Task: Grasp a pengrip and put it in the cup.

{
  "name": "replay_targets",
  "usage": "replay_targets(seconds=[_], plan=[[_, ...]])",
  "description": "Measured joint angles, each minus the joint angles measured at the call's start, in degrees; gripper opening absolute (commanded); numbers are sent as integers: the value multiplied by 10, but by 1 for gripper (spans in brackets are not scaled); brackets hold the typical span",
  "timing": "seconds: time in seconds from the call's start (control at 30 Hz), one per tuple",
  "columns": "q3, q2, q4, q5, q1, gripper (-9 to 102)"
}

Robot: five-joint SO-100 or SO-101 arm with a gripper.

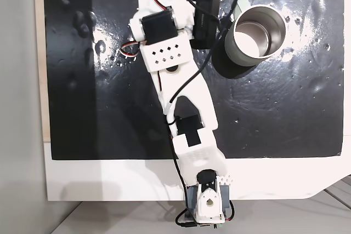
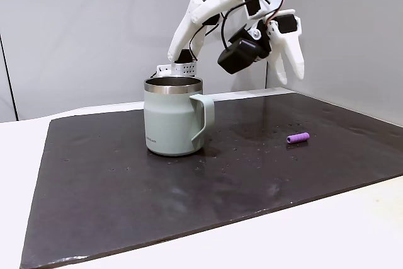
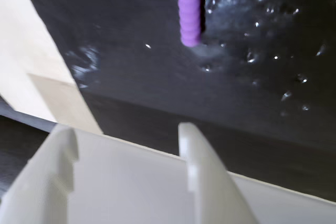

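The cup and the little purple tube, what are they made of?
The cup looks like metal: matte grey-green coating outside, shiny bare steel rim and inside that mirrors light. The purple tube looks like soft rubber or silicone, dull with rounded ribs, though its softness can't be confirmed by sight.
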Motion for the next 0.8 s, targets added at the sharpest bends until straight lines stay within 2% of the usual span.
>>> replay_targets(seconds=[0.23, 0.8], plan=[[-68, -105, 0, -1, -18, 20], [-142, -237, -18, 5, -20, 19]])
